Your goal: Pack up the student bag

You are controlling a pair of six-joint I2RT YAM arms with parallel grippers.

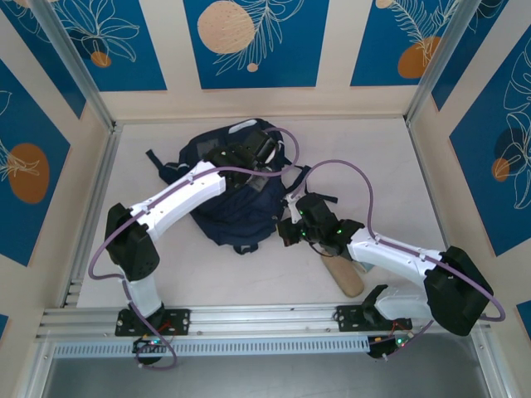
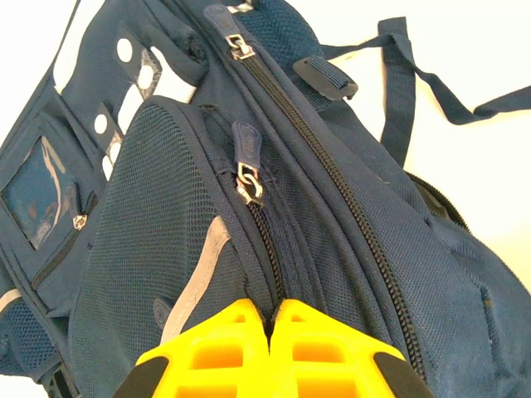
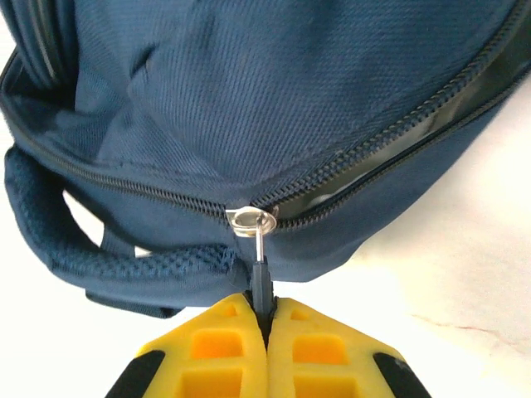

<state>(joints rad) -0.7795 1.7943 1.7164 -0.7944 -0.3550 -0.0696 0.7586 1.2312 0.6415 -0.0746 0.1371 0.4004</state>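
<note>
The student bag (image 1: 238,217), navy blue with white patches, lies in the middle of the table. My left gripper (image 1: 249,157) reaches over the bag's top. Its yellow fingers (image 2: 216,348) are shut on a fold of the bag's fabric (image 2: 357,207) right beside a closed zipper line. My right gripper (image 1: 290,228) is at the bag's right side, shut on the dark pull tab (image 3: 264,282) of the main zipper. The metal slider (image 3: 249,220) sits just above the fingertips. Left of the slider the zipper is closed. To its right it gapes open, showing pale lining (image 3: 390,145).
A tan oblong case (image 1: 344,275) lies on the table partly under my right arm. Loose dark straps (image 1: 158,162) trail left of the bag and another strap (image 2: 398,83) stretches across the table. Patterned walls enclose three sides, and a metal rail (image 1: 249,319) runs along the front.
</note>
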